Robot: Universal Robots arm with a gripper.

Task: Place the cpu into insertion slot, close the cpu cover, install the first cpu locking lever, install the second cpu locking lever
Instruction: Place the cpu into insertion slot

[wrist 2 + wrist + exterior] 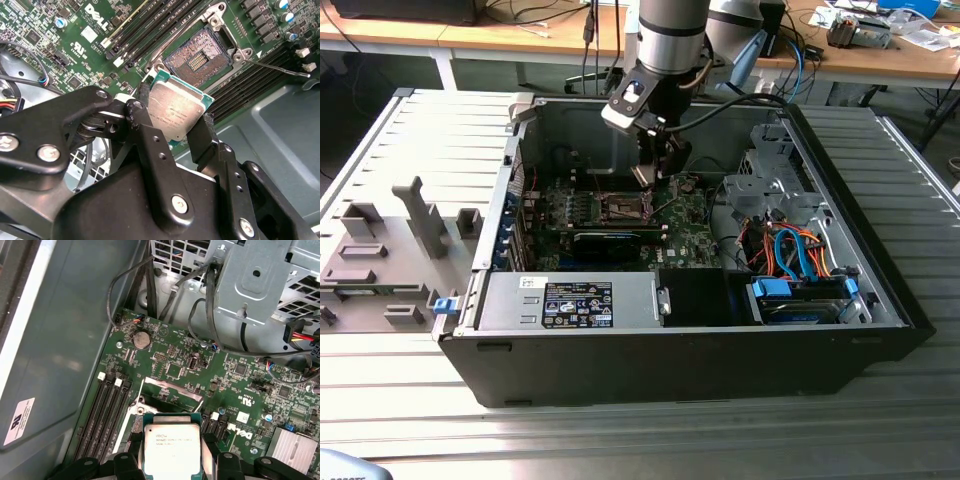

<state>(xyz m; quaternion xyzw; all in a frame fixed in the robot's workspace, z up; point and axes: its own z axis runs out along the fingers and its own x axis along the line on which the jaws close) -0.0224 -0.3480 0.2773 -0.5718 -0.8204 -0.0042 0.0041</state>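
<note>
My gripper [175, 111] is shut on the cpu [177, 112], a pale silver square plate pinched by its edges between the two black fingers [142, 100]. The cpu hangs tilted a little above the green board, just beside the insertion slot [199, 57], whose dark brownish contact field lies uncovered. In the first wrist view the cpu [171, 447] hides most of the slot, and the cpu cover [172, 388] stands raised behind it. A thin locking lever [280, 67] sticks out sideways. In the exterior view the gripper [655, 172] hovers over the slot [623, 207] inside the open case.
A long black card [610, 240] lies in front of the slot, and a grey labelled box [575, 300] fills the front of the case. Drive cage [775, 185] and orange and blue cables [800, 250] crowd the exterior view's right. Memory slots [250, 85] flank the socket.
</note>
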